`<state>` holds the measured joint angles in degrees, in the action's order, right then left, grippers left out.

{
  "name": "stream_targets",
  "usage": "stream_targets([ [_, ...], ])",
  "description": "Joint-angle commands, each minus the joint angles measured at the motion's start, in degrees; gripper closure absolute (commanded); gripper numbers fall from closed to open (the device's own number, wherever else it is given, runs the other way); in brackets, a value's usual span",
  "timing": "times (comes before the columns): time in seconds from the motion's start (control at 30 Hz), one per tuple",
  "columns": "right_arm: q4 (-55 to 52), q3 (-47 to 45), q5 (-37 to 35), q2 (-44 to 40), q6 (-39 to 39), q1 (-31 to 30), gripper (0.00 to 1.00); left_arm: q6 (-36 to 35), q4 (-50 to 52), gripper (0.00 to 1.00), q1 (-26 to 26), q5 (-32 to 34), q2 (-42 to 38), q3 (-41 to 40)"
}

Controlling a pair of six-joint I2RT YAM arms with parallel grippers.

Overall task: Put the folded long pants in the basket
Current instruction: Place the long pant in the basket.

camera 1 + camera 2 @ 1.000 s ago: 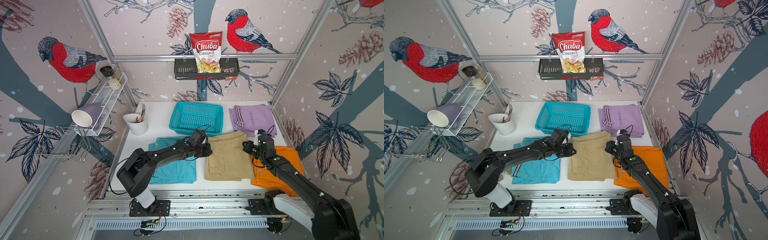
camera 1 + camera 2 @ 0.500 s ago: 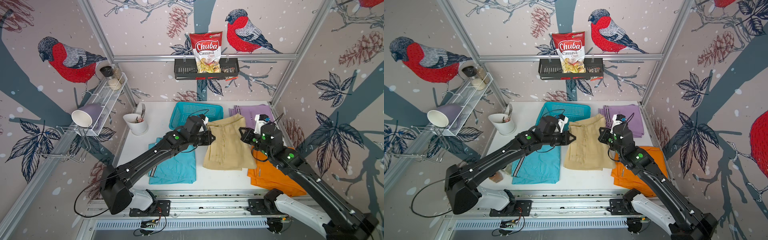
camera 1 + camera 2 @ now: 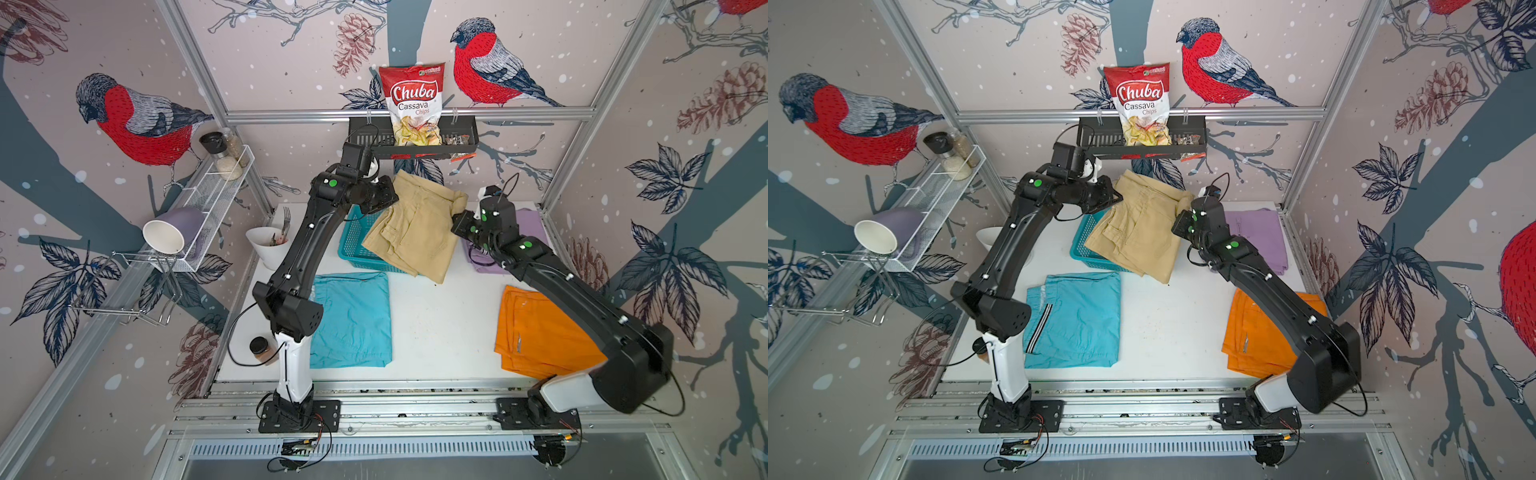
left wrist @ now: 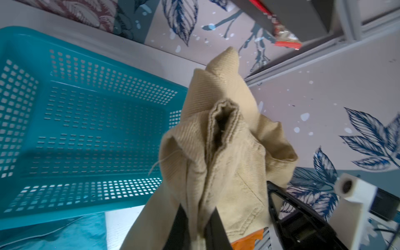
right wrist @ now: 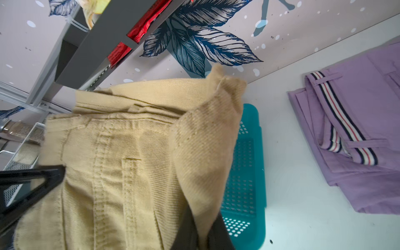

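A: so which step is this?

B: carrying one over, I reckon. Up front the blue pants (image 3: 353, 320) and orange pants (image 3: 540, 336) lie flat on the counter (image 3: 440, 328). Behind them the khaki pants (image 3: 415, 232), thick twill, hang in the air over the plastic lattice basket (image 3: 351, 249), with the left pincer (image 4: 198, 227) and right pincer (image 5: 201, 233) each clamped on a top corner

A: next move?

B: probably lower it so the floppy bottom edge lands inside the rim, not over it. The lilac pants (image 3: 1258, 237) lie folded at the back

Basket (image 3: 352, 245) mostly hidden behind khaki pants (image 3: 415, 232). Lilac pants (image 3: 1260, 235) partly behind right arm (image 3: 1279, 303). Fingers (image 4: 216, 233) cut off at wrist-view edges.
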<state>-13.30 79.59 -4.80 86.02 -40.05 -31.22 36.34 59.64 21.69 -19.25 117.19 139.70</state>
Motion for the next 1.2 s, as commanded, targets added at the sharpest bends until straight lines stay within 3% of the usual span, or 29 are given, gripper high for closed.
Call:
stream_targets([
  [0.0, 0.6, 6.3, 2.4, 5.4, 3.5, 1.1, 1.0, -1.9, 7.2, 1.0, -3.4, 0.2, 5.3, 3.5],
  [0.27, 5.8, 8.3, 11.1, 13.5, 5.3, 6.9, 1.0, -2.3, 1.3, 1.0, -8.5, -1.6, 9.6, 1.3],
  [0.57, 7.1, 15.0, 11.9, 24.7, 7.7, 6.9, 1.0, -3.2, -2.4, 1.0, -14.1, -2.5, 14.0, 2.7],
  [0.9, 6.0, 18.9, 10.6, 37.3, 8.2, 7.6, 1.0, -3.0, -8.1, 1.0, -14.4, -5.0, 25.0, 4.0],
  [1.17, 1.5, 23.5, 9.5, 44.2, 8.5, 6.7, 1.0, -1.9, -9.9, 1.0, -14.3, -2.7, 27.0, 1.7],
])
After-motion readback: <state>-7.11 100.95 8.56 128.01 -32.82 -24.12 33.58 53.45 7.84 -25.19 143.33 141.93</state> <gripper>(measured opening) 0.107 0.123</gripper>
